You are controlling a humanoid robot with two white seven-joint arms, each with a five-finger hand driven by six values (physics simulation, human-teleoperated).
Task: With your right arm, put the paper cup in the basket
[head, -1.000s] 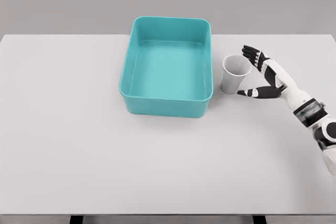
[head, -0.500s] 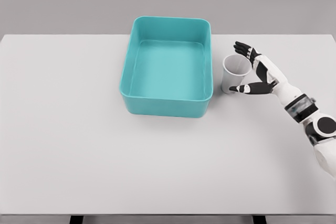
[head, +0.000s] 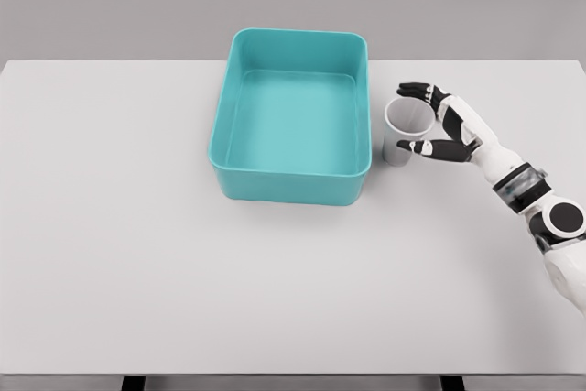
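Observation:
The white paper cup point(head: 399, 137) stands upright on the white table point(head: 137, 254), just right of the teal basket point(head: 286, 186). My right hand point(head: 405, 119) reaches in from the right and wraps the cup. Its fingers point(head: 414, 89) curl round the far side of the rim, and the thumb point(head: 419, 146) presses the near side. The cup leans slightly toward the basket wall, a narrow gap away from it. The basket is empty. The left arm is out of sight.
The basket sits at the table's middle back, its long side running away from me. My right forearm point(head: 513, 180) lies low over the table at the right edge.
My right hand has slid left and closed from spread fingers onto the cup. The cup has been nudged a little left toward the basket.

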